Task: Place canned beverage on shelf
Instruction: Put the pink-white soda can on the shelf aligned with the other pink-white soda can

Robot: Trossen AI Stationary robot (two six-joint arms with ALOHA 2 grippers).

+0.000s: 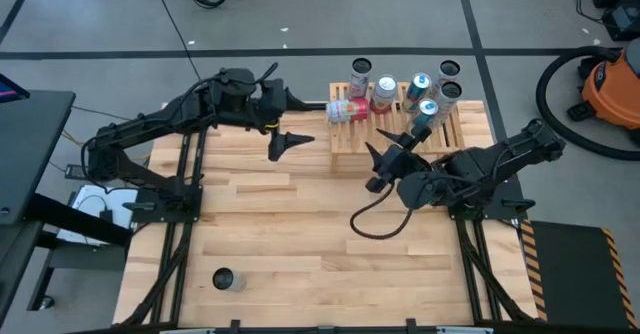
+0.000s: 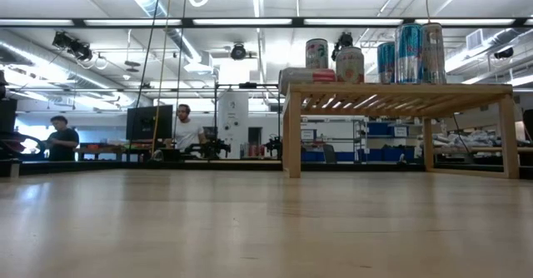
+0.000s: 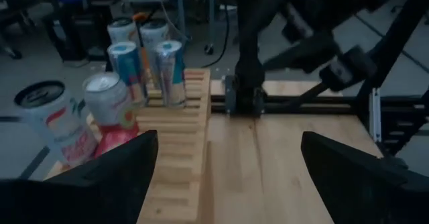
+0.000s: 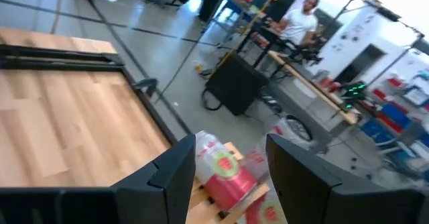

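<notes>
Metal is what this can (image 1: 228, 280) is made of. It is thin and shiny, so I think it will be slippery and could dent if I squeeze too hard. I cannot tell if it is full. If it is, it will be a bit heavy. It stands up by itself on the near left part of the wooden table (image 1: 300, 234), well apart from both my grippers. I would take it by its round side, near the middle, not by the top.

My left gripper (image 1: 287, 142) hangs over the far middle of the table, just left of the shelf (image 1: 350, 139). Its fingers are wide apart and hold nothing. My right gripper (image 1: 378, 164) is at the near edge of the shelf. Its fingers are about halfway apart, and I see nothing between them.

The shelf sits at the far right of the table. It already has a group of cans on it. Most stand up along its far side. A pink can (image 1: 347, 111) lies on its side at the far left corner. The near part of the shelf is bare.
</notes>
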